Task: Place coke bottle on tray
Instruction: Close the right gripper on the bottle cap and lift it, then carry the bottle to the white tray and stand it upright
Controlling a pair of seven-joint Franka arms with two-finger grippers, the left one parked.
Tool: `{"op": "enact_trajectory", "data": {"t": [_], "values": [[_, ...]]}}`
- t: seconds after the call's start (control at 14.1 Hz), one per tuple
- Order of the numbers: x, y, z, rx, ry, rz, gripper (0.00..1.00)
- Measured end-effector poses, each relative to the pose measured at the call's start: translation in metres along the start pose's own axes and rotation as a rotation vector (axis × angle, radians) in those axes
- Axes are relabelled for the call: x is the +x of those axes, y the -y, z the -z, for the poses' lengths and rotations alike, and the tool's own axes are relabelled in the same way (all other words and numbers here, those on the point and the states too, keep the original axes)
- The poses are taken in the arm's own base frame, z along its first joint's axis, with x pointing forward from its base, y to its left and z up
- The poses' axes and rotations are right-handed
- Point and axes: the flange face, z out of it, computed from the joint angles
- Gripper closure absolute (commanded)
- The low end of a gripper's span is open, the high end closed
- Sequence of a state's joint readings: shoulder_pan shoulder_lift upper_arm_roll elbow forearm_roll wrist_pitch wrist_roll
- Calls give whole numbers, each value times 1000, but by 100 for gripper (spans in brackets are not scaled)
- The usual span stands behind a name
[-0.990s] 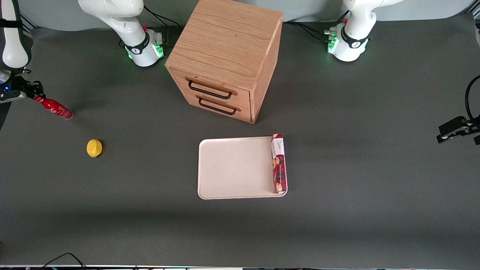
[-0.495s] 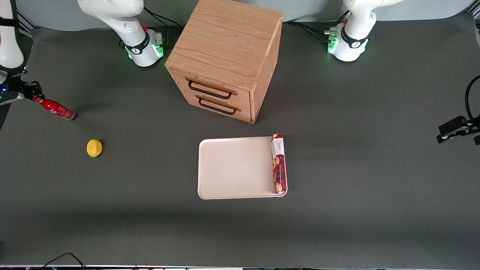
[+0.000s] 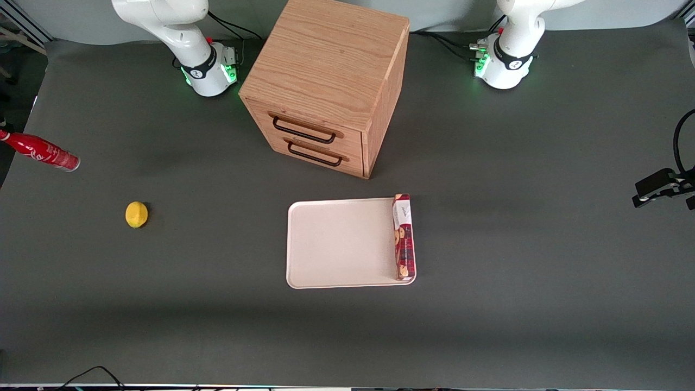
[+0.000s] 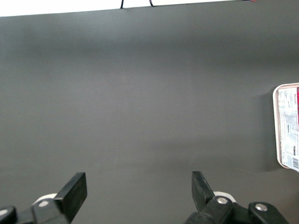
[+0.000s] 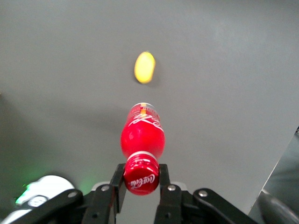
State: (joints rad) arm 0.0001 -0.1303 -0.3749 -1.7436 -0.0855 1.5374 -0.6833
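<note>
Two black fingers of the gripper (image 5: 141, 179) pinch the red cap of the small glossy red coke bottle (image 3: 40, 152), lifted at the working arm's end of the table, at nine o'clock from the flat cream-white rectangular tray (image 3: 339, 244), well apart.

We see even, diffuse overhead light on the matte worktop (image 3: 488, 271); shadows are soft. In the right wrist view, the lemon (image 5: 145, 67) is blurred, and the hand (image 5: 140, 185) shows sharper.
</note>
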Motion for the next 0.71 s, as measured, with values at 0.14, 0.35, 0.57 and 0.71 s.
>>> {"op": "enact_trajectory", "data": {"t": [0.14,0.35,0.57,0.71], "values": [[41,71,45,-10,-28,-22,100],[102,196,75,18,-47,-129,100],[158,286,53,82,-5,-265,99],[195,327,27,104,4,-333,98]]}}
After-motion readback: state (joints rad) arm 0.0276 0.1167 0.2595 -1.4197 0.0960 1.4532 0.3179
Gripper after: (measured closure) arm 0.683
